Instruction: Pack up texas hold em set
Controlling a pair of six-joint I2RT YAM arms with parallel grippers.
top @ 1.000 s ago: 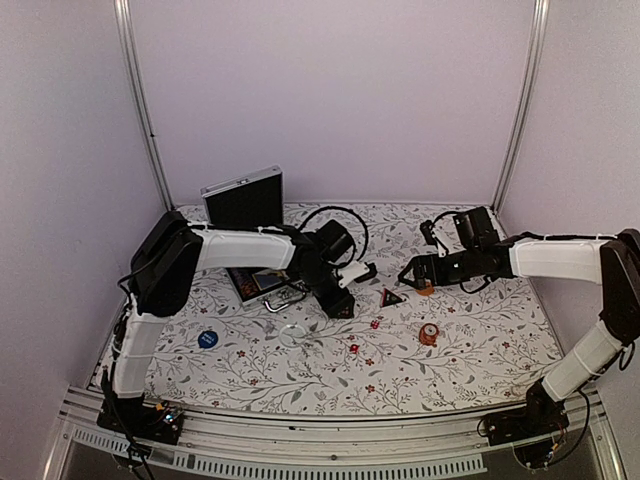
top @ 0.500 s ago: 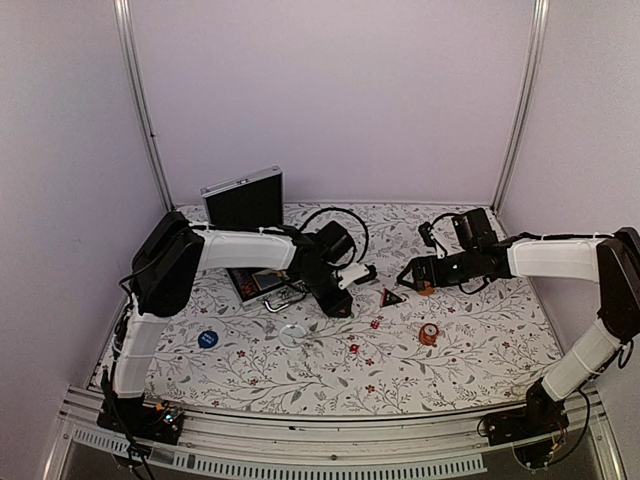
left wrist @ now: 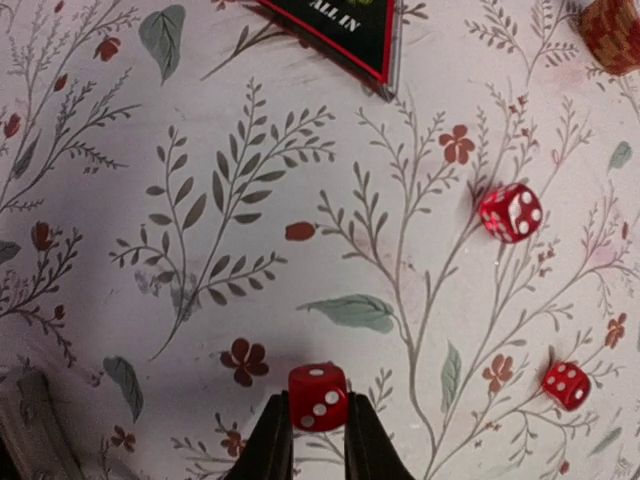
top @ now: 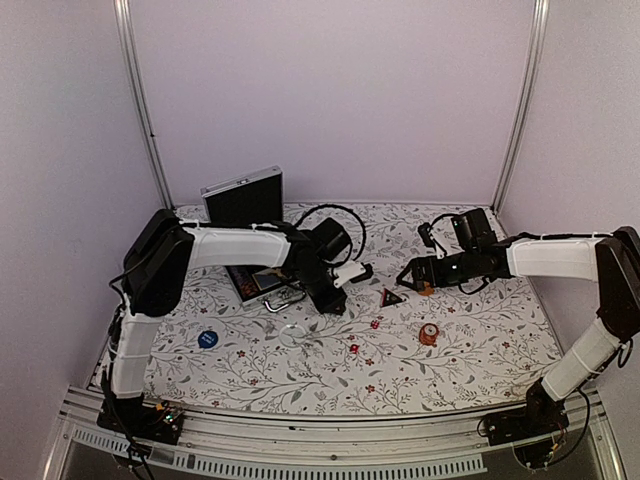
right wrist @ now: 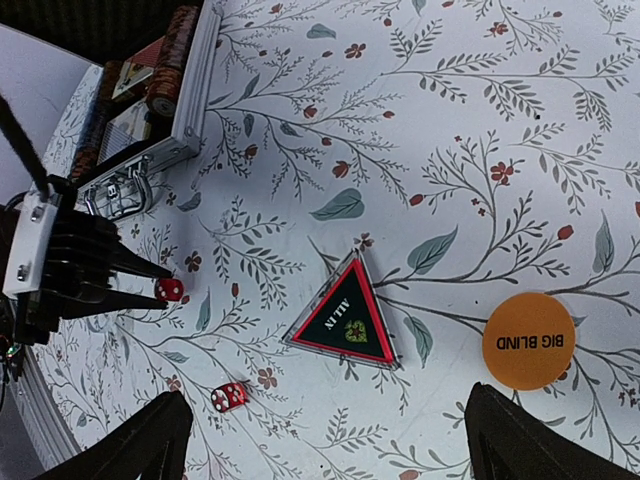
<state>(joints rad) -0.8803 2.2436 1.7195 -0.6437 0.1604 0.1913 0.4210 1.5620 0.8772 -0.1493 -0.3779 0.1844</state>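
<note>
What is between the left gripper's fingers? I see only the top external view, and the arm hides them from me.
Observer: In the left wrist view, the left gripper presses both fingers against the sides of one red die that it is lifting just off the cloth.
Operator: Are other dice near it?
Observer: Yes. That view shows a second die and a third die, both loose on the cloth.
Operator: Is the right gripper holding something?
Observer: No. In the right wrist view the right gripper is wide open and empty, and the triangular ALL IN token lies flat on the cloth beyond its fingertips.
</note>
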